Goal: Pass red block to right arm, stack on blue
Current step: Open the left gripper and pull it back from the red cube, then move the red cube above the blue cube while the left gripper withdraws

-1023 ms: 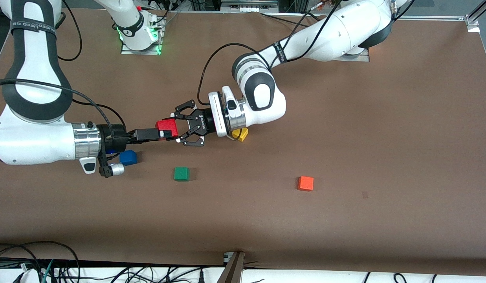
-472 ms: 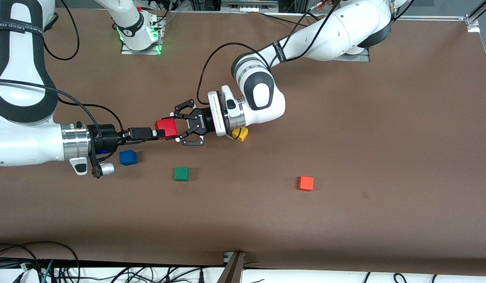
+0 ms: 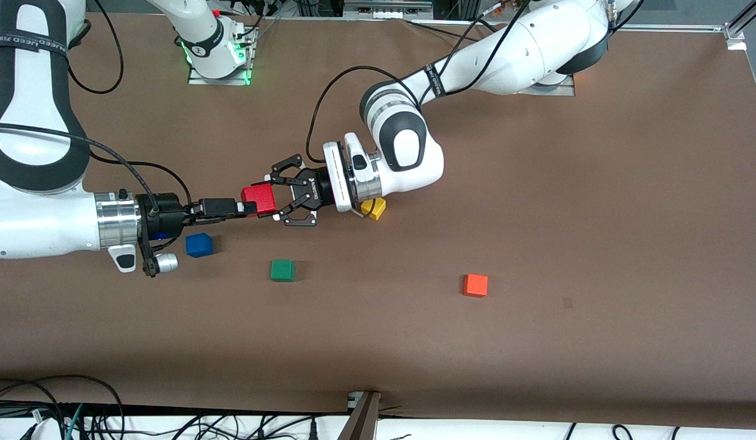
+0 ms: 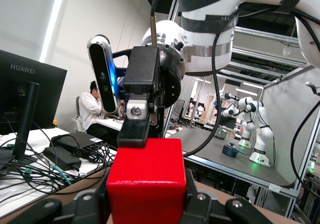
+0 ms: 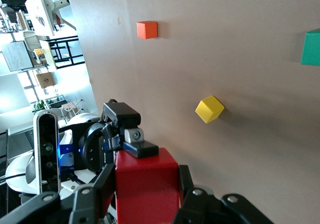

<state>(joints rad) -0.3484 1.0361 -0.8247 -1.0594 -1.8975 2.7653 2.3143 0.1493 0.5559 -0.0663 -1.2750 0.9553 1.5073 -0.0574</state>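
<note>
The red block (image 3: 259,199) hangs in the air over the table's middle, held from both ends. My left gripper (image 3: 272,198), the black linkage claw, is shut on it, with pads on two sides of the block (image 4: 147,184). My right gripper (image 3: 249,208), with slim black fingers, is shut on the block's other end (image 5: 147,184). One right finger (image 4: 136,126) lies on the block's top. The blue cube (image 3: 199,245) sits on the table beside the right wrist, nearer the front camera than the red block.
A yellow cube (image 3: 374,209) lies under the left wrist and also shows in the right wrist view (image 5: 209,109). A green cube (image 3: 282,270) and an orange cube (image 3: 475,285) sit nearer the front camera on the brown table (image 3: 536,214).
The right arm's wrist has drawn back a little toward its own end of the table, uncovering the blue cube. The red block and the left gripper have stayed almost still.
</note>
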